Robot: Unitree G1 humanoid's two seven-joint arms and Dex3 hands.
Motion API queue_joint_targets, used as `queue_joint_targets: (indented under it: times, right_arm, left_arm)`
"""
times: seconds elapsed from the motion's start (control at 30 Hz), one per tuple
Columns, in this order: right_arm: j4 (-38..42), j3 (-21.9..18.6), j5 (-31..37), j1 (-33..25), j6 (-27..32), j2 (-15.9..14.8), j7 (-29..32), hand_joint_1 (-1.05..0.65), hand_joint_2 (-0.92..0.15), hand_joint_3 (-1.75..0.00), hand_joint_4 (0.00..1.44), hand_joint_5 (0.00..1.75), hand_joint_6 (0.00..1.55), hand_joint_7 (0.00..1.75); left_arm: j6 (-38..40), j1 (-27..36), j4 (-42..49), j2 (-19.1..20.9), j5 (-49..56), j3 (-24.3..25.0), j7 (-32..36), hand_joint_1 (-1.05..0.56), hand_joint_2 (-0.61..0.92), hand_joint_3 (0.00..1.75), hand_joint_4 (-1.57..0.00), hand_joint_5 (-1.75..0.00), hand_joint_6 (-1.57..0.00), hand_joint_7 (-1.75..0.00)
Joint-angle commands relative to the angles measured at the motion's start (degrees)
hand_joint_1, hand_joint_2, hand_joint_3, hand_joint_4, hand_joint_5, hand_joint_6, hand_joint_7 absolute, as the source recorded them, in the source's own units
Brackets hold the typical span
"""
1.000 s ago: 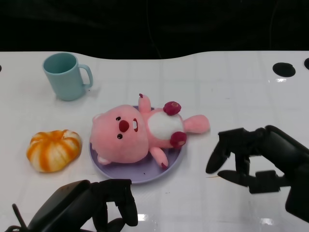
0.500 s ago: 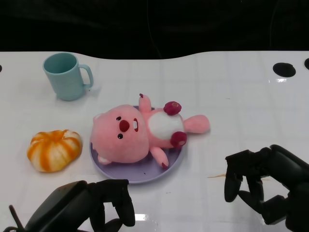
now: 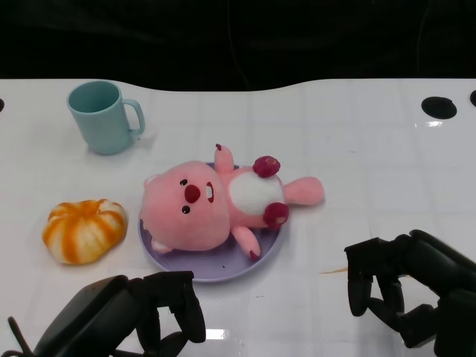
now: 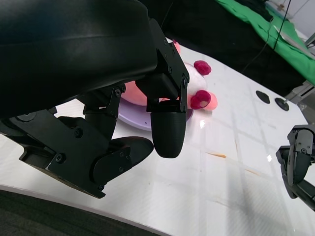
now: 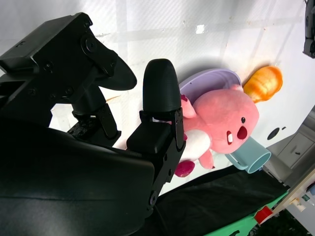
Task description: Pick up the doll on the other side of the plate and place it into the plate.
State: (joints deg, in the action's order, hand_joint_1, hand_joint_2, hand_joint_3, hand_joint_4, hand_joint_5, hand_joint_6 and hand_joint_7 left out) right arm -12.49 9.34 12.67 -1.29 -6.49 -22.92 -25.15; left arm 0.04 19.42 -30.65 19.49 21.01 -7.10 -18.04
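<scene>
Pink doll (image 3: 212, 206) (face up) on the purple plate (image 3: 223, 265).

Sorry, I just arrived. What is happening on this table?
The pink doll lies on its back in the purple plate, so the placing looks done. Neither hand touches it: the right hand and the left hand hover low near the table's front edge, holding nothing. A teal mug and an orange pumpkin sit nearby.

The head view looks down on the plate (image 3: 216, 269), which both close wrist views share.
</scene>
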Motion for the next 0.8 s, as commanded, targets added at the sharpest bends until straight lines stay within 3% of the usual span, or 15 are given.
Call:
queue_joint_targets:
  times: [0.03, 0.8]
  right_arm:
    - [0.73, 0.09, 0.02, 0.56, -1.09, -0.40, 0.41, -0.09, -0.32, -1.36, 0.88, 1.75, 0.79, 1.49]
    - [0.91, -0.10, -1.37, 1.82, -1.27, -1.22, -1.52, -0.06, -0.32, -1.35, 0.86, 1.75, 0.79, 1.44]
  left_arm:
    - [-1.06, 0.38, 0.84, 0.35, -0.05, 0.53, 1.15, -0.18, 0.62, 0.99, -0.66, -1.65, -0.67, -1.32]
    - [-2.20, 0.43, 1.42, -0.05, -2.03, 0.80, 1.52, -0.15, 0.58, 1.06, -0.65, -1.62, -0.66, -1.36]
